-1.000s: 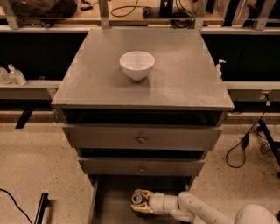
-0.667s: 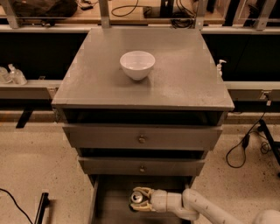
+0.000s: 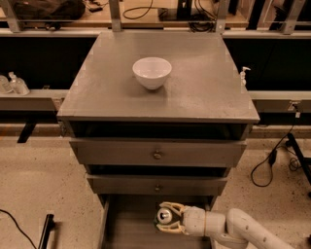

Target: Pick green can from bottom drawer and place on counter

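Note:
The green can [image 3: 164, 217] shows its silver top over the open bottom drawer [image 3: 127, 227], near the middle. My gripper [image 3: 168, 218] reaches in from the lower right, and its pale fingers [image 3: 171, 207] curl around the can on both sides, shut on it. The can is being lifted up out of the drawer. The counter [image 3: 204, 87] is the grey cabinet top above, and it carries a white bowl [image 3: 152, 72] toward the back centre.
Two closed drawers with small knobs [image 3: 157, 155] sit above the open one and overhang it. A wooden bench with cables [image 3: 146, 12] runs behind the cabinet. Cables [image 3: 272, 160] lie on the floor at right, and a dark bar [image 3: 46, 231] at lower left.
My gripper and the can held in it have shifted slightly to the right and well up from the drawer. The bowl and the drawers have not moved.

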`<state>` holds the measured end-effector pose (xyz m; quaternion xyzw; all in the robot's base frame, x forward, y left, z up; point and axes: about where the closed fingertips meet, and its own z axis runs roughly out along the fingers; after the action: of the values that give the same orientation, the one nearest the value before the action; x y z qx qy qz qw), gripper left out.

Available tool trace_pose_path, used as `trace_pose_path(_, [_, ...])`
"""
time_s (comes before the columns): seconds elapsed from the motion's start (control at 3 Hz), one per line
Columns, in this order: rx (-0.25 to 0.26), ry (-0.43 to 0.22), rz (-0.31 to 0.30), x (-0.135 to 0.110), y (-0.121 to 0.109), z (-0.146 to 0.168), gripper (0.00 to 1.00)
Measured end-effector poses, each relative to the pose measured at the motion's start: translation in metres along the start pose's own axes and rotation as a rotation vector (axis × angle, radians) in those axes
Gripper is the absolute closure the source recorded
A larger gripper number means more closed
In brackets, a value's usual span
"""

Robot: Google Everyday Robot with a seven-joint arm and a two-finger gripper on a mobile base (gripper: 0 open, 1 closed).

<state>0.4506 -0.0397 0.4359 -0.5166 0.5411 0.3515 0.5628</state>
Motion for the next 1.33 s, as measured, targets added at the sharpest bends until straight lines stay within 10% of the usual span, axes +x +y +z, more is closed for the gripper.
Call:
trace_pose_path(1.0, [-0.097,0.048,-0.061,-0.045,0.021,-0.001,1.0])
trace_pose_path(1.33, [-0.216,0.07,-0.143,-0.123,0.037,-0.002,1.0])
